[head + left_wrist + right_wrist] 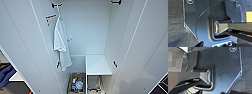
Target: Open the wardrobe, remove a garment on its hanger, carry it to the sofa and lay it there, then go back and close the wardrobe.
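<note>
Open wardrobe (95, 30) holds a white shirt (61, 42); no writing seems legible.

tall open wardrobe (95, 27) showing plain white | hanging short-sleeved shirt (61, 42) showing white | hinges (56, 4) showing black | tape strip (50, 16) showing orange

No legible text, label or number anywhere.

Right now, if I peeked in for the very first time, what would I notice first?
Probably the open wardrobe, white all over inside, with a white T-shirt hanging on a hanger up at the left. Low down, a box of colourful bits sits on the bottom, left of a white shelf.
</note>
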Robot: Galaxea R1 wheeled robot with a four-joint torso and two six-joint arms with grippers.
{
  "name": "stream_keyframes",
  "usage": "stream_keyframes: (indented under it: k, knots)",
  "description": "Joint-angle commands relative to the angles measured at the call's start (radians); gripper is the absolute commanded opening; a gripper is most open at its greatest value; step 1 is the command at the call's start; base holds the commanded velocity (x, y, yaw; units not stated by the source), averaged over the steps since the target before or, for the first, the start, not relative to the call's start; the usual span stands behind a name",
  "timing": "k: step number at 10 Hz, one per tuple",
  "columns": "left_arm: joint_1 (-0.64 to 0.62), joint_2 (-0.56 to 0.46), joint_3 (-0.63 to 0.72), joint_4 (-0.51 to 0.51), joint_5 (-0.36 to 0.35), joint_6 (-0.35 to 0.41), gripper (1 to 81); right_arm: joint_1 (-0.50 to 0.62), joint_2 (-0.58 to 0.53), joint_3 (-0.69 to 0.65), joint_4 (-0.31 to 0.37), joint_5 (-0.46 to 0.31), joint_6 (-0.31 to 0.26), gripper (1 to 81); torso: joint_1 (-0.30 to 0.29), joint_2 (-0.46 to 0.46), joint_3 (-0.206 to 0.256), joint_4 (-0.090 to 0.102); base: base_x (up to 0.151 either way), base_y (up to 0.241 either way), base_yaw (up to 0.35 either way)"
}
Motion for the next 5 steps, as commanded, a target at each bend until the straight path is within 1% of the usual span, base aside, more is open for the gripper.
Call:
stream_keyframes:
  k: [1, 2, 3, 5]
  knots:
    - [-0.027, -0.082, 0.002, -0.037, -0.139, -0.023, 81.1, 0.031, -0.048, 0.057, 0.007, -0.044, 0.004, 81.1, 0.0, 0.0, 0.0, 0.0, 0.0, 0.0, 0.0]
    - [-0.027, -0.111, -0.002, -0.038, -0.146, -0.046, 81.1, 0.034, -0.104, 0.15, 0.007, -0.045, 0.004, 81.1, 0.0, 0.0, 0.0, 0.0, 0.0, 0.0, 0.0]
    - [-0.027, -0.12, -0.004, -0.035, -0.135, -0.044, 81.1, 0.036, -0.149, 0.225, 0.006, -0.044, 0.004, 81.1, 0.0, 0.0, 0.0, 0.0, 0.0, 0.0, 0.0]
    - [-0.021, -0.14, -0.007, -0.043, -0.138, -0.06, 81.1, 0.039, -0.223, 0.336, 0.007, -0.045, 0.004, 81.1, 0.0, 0.0, 0.0, 0.0, 0.0, 0.0, 0.0]
